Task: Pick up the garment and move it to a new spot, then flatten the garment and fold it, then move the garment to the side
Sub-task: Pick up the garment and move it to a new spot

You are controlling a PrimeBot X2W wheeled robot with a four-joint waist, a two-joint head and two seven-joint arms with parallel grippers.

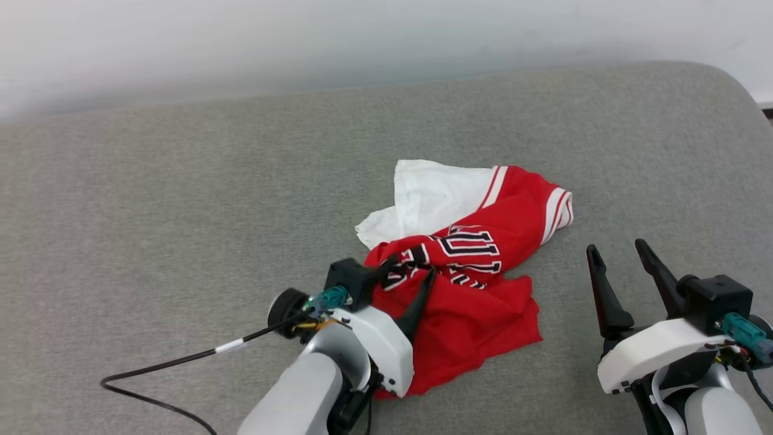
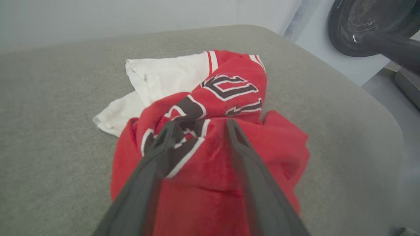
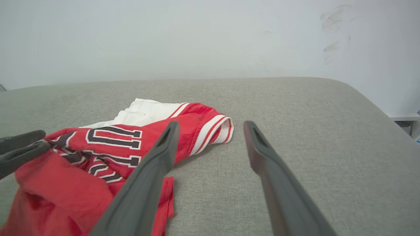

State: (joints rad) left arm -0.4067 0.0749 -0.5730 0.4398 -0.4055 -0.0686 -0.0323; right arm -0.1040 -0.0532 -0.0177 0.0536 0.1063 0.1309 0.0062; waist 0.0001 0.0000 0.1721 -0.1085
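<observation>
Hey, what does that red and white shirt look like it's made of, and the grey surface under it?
The garment: thin, soft knit cloth with a matte look, perhaps polyester or cotton jersey; it slumps in loose, crumpled folds. The grey surface: matte, woven, upholstery-like fabric with a fine grain, probably padded, judging by its rounded corner.
</observation>
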